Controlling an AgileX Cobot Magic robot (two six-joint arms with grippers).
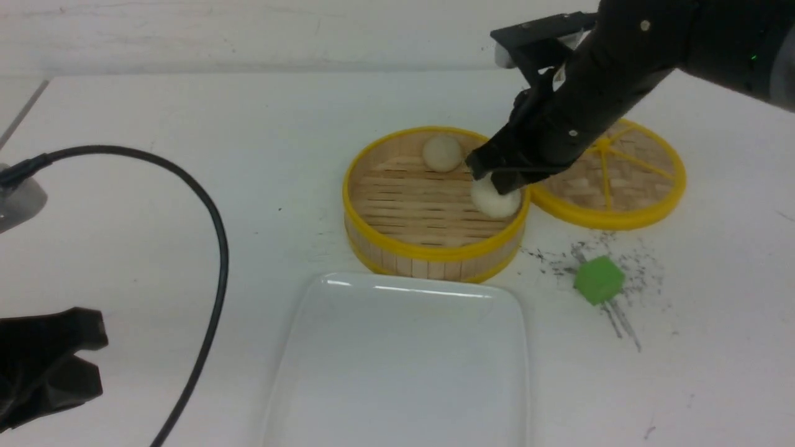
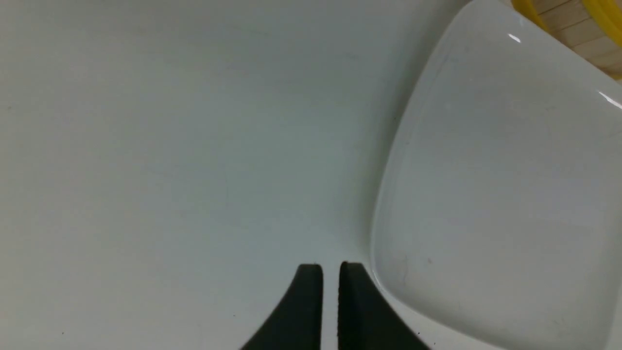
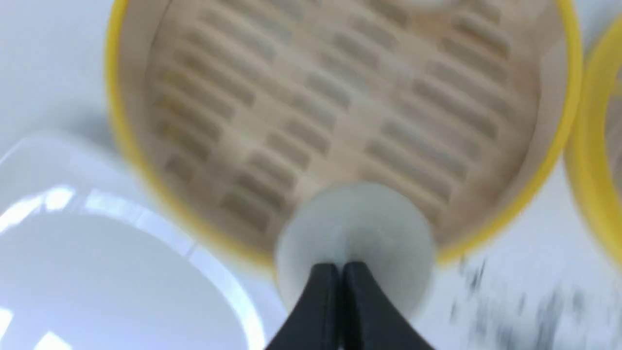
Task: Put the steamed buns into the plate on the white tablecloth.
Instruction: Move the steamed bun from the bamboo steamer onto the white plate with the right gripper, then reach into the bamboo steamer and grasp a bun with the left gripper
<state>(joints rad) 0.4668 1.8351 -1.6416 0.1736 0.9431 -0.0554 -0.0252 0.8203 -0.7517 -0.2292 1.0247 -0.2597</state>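
cream bun (image 1: 499,201) under closed right claw (image 3: 343,273)

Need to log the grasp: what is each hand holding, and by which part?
Right hand shut on the near bun, its top pinched between the fingertips; left hand empty.

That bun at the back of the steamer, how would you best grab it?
Pinch the far steamed bun across its widest middle, coming straight down from above: it is a smooth ball, and the bamboo steamer wall close behind it likely blocks a sideways approach.
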